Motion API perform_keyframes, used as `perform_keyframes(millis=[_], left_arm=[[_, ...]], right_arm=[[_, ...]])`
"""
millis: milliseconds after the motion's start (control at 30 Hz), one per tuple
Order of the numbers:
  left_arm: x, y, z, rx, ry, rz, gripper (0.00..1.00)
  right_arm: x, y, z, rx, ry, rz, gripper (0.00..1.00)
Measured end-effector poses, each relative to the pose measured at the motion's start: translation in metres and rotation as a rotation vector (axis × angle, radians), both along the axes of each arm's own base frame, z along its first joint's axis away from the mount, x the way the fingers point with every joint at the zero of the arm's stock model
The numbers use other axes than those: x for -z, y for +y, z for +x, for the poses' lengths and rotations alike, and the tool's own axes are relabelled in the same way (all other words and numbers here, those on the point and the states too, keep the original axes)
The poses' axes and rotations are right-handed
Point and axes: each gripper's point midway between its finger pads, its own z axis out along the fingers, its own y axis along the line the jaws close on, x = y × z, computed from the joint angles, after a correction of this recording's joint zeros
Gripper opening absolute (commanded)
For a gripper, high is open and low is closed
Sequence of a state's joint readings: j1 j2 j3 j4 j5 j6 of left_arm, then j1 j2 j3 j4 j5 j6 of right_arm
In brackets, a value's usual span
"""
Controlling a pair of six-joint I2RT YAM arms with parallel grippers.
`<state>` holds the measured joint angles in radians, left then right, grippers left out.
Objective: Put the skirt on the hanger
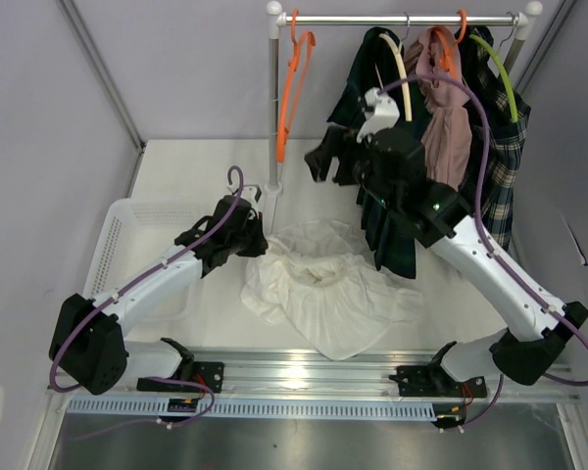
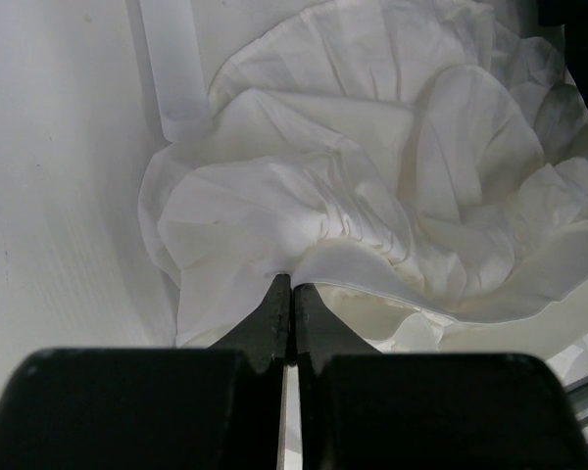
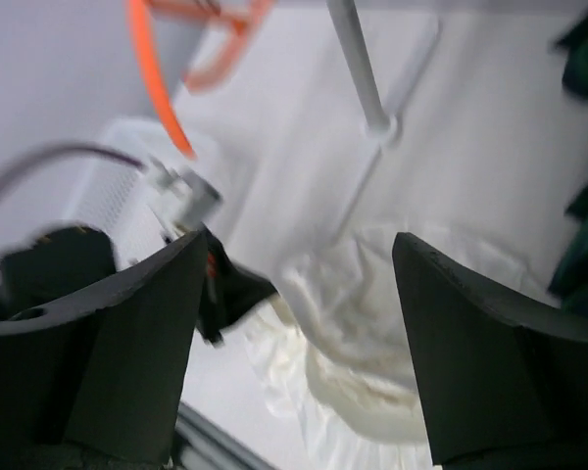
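White skirt heaped on the tabletop, one hand pinching it, the other raised and open.

The skirt [image 1: 323, 284] lies crumpled in the middle of the tabletop [image 1: 191, 162], just near of the rack's upright post. The left hand [image 1: 258, 242] is at the skirt's left edge. In its wrist view the two fingers are pressed together with a fold of the white cloth caught at their tips. The right hand [image 1: 325, 157] is up off the tabletop, to the far side of the skirt and in front of the hanging dark green plaid clothes [image 1: 392, 225]. Its fingers are spread wide and hold nothing. An orange hanger [image 1: 292, 88] hangs at the left end of the rail [image 1: 402, 19], and a pink garment [image 1: 446, 127] hangs further right. A white basket [image 1: 127, 220] sits on the left side of the tabletop, beside the left arm.
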<state>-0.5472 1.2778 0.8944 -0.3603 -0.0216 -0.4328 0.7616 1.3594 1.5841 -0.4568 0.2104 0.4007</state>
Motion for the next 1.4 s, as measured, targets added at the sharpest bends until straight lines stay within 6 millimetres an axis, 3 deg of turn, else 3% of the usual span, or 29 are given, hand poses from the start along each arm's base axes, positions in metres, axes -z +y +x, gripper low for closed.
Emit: perform_keyframes(millis=[133,267,367,533,667,833,933,1167,1400], left_arm=[[0.000,0.000,0.000,0.004,-0.002,0.003,0.05],[0.000,-0.001,-0.001,0.012,-0.001,-0.001,0.04],[0.000,-0.002,-0.001,0.021,0.000,-0.002,0.04],[0.002,-0.004,-0.003,0.034,0.002,-0.011,0.04],[0.003,-0.005,-0.004,0.042,0.007,-0.016,0.04],[0.002,-0.007,-0.005,0.050,0.007,-0.024,0.04],[0.002,-0.008,-0.005,0.051,0.007,-0.026,0.04],[0.002,-0.008,-0.005,0.055,0.008,-0.028,0.04],[0.002,-0.008,-0.005,0.055,0.008,-0.028,0.04]], right_arm=[[-0.076,0.012,0.025,0.016,-0.170,0.086,0.87],[-0.100,0.026,0.057,0.043,-0.242,0.099,0.88],[-0.096,0.040,0.082,0.054,-0.256,0.081,0.92],[-0.065,0.066,0.118,0.060,-0.224,0.030,0.95],[-0.063,0.079,0.137,0.079,-0.233,0.013,0.96],[-0.067,0.076,0.139,0.132,-0.252,-0.016,0.94],[-0.073,0.070,0.140,0.169,-0.272,-0.031,0.89],[-0.070,0.060,0.141,0.211,-0.283,-0.092,0.67],[-0.065,0.055,0.142,0.228,-0.282,-0.144,0.61]])
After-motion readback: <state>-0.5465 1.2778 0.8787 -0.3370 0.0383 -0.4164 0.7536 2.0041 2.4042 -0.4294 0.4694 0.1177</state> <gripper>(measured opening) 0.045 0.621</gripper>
